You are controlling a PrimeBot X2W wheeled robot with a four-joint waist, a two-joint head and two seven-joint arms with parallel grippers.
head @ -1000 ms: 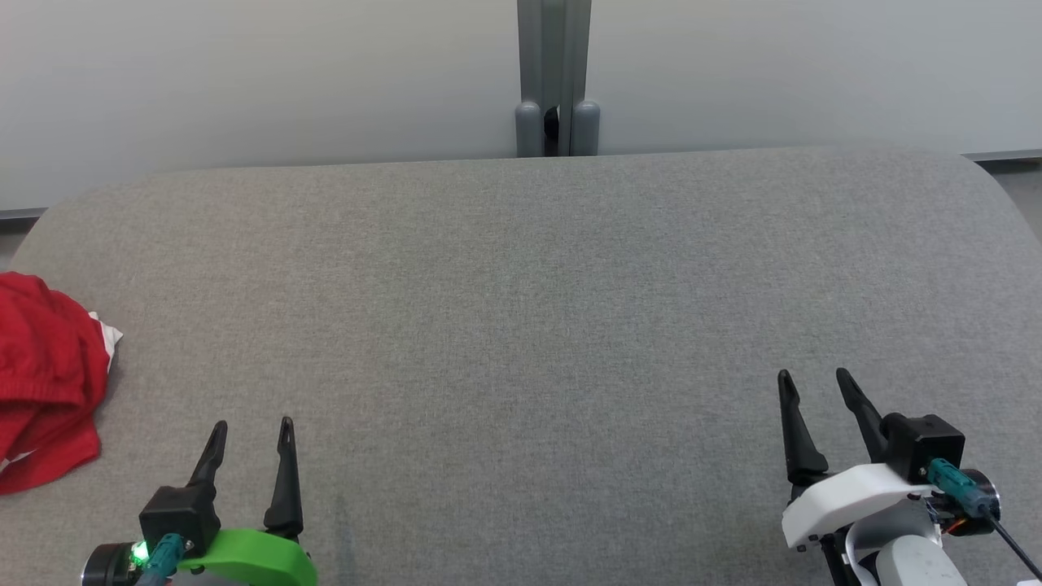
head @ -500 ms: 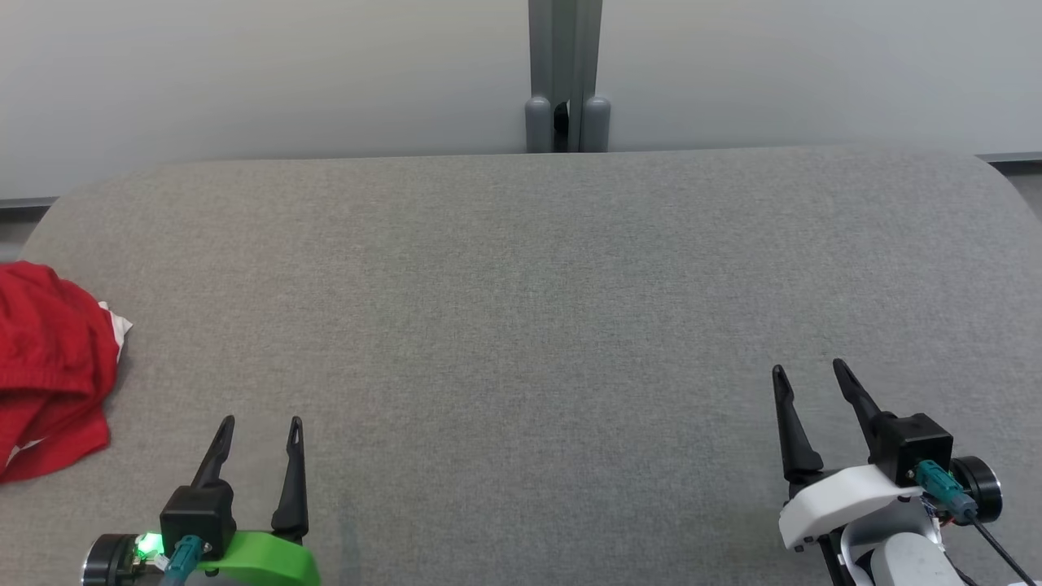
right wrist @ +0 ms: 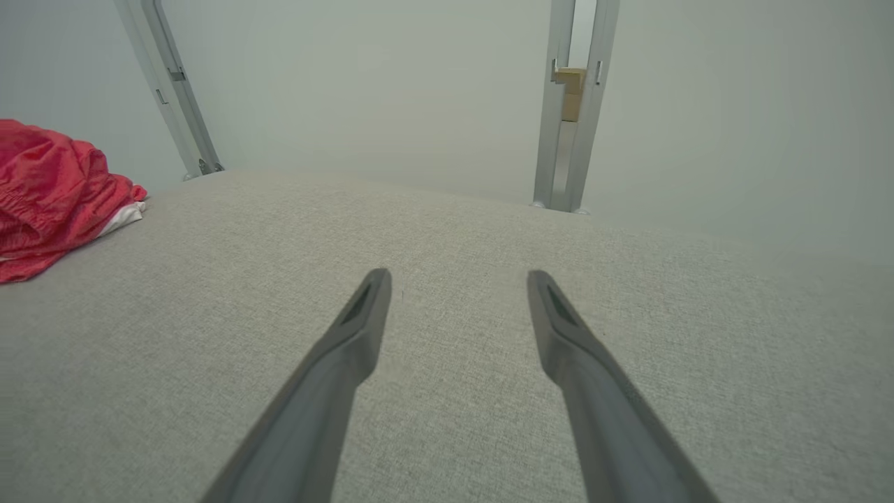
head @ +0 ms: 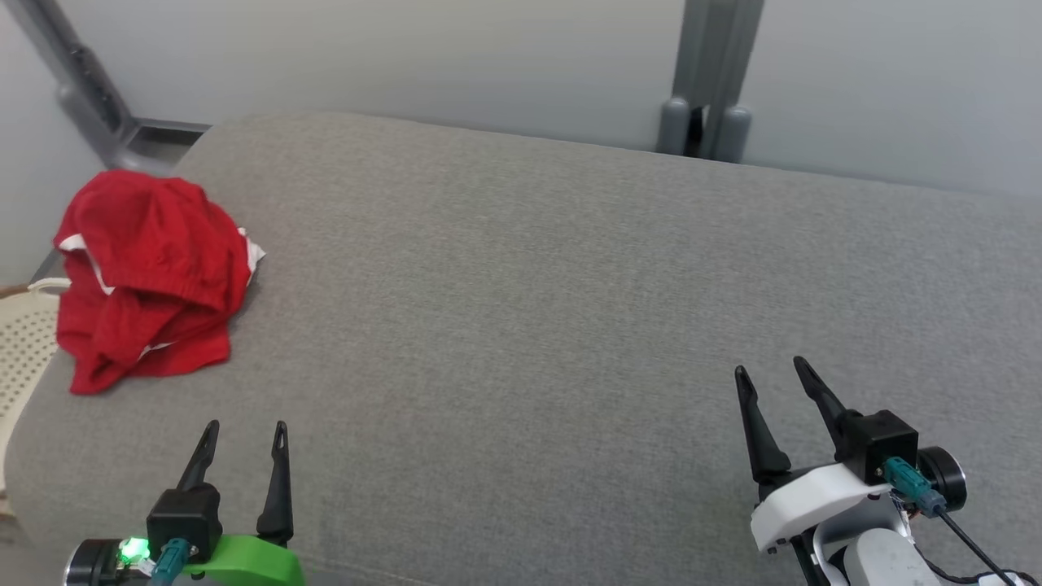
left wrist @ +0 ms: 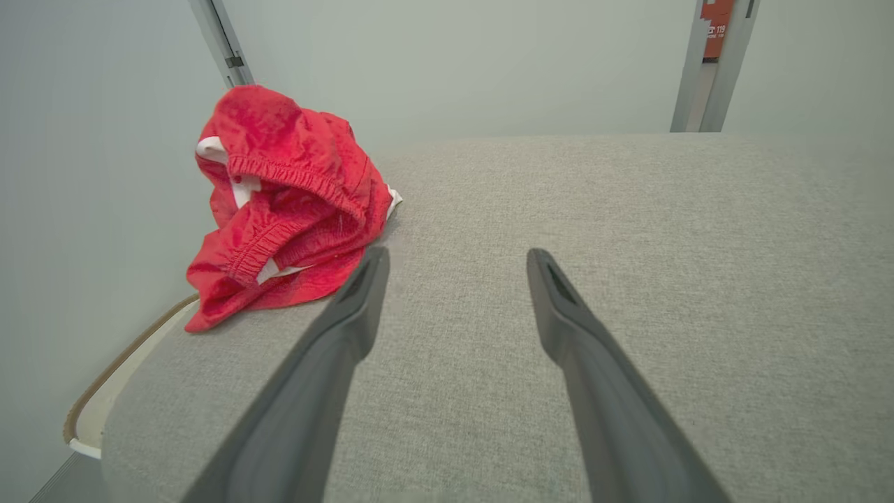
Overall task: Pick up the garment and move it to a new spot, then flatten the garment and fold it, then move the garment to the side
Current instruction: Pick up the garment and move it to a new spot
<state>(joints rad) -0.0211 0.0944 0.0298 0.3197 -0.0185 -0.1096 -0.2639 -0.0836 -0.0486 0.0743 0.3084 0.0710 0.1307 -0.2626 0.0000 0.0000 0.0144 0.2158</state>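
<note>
Head view: crumpled garment (head: 146,277) at ten o'clock on table (head: 529,285), shape hidden; basket (head: 24,350) cut off; left fingers (head: 278,480), right fingers (head: 754,419) released

Grey table (head: 570,285) — cream basket (head: 24,358) beside

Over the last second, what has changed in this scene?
The head camera swung toward the robot's left, so the whole picture shifted; no object moved. The crumpled red garment now shows in full at the left end of the grey cushion. Nothing was grasped or released: the left gripper and right gripper stay open and empty.
</note>
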